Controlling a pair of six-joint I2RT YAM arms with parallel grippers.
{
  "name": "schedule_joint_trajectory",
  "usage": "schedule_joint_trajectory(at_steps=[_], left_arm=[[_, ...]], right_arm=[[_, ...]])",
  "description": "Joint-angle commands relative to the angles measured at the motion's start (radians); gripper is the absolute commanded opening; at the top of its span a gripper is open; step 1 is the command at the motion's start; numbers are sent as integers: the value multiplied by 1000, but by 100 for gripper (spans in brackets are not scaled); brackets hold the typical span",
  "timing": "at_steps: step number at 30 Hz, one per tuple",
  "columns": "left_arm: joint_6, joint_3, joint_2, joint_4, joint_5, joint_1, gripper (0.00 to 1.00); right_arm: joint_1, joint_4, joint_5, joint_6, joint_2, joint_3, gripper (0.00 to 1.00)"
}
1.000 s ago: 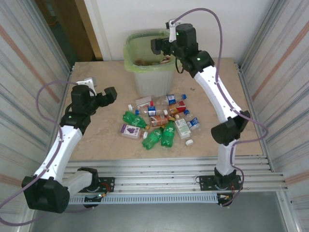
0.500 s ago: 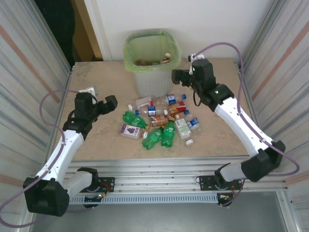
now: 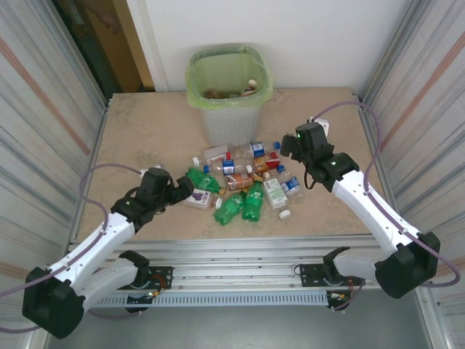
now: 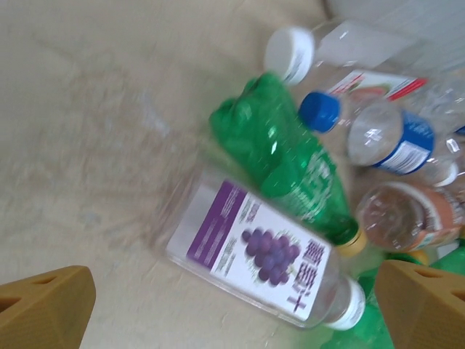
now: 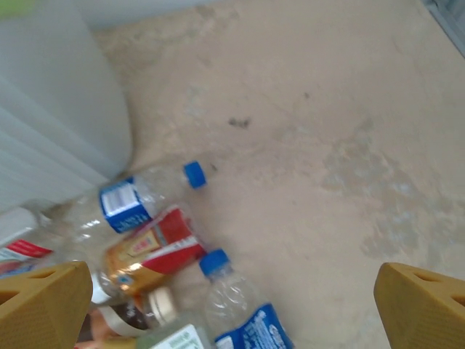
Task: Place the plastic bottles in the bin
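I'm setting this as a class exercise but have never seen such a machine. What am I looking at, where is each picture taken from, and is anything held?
A left arm and a right arm are bolted at the near edge of the table. One picture looks down from above; the other two come from cameras on the wrists, with orange fingertips at the bottom corners. Crushed bottles lie piled before a bin. The left tool is open, facing a grape-label bottle; the right tool is open too. Nothing is held.
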State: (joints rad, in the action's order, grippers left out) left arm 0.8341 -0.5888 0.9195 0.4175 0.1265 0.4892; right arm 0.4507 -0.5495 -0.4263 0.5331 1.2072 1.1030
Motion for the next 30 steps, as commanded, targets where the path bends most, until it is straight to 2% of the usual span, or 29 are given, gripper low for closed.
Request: schedule_joint_trajectory(at_steps=[1,8,16,30], left_arm=[[159,33,-14,40,43,27,99],[219,47,57,-42,-36,82,96],[201,8,202,-143,-113,105,94],[60,-115,435,-189,-90,55,96]], right_arm=[[-28,-59,-17,70,-23,-5,98],[-63,-34,30,76,-15,-40,98],[-96,-49,47,82,11,-48,98],[-121,-57,66,97,-6,-96,98]])
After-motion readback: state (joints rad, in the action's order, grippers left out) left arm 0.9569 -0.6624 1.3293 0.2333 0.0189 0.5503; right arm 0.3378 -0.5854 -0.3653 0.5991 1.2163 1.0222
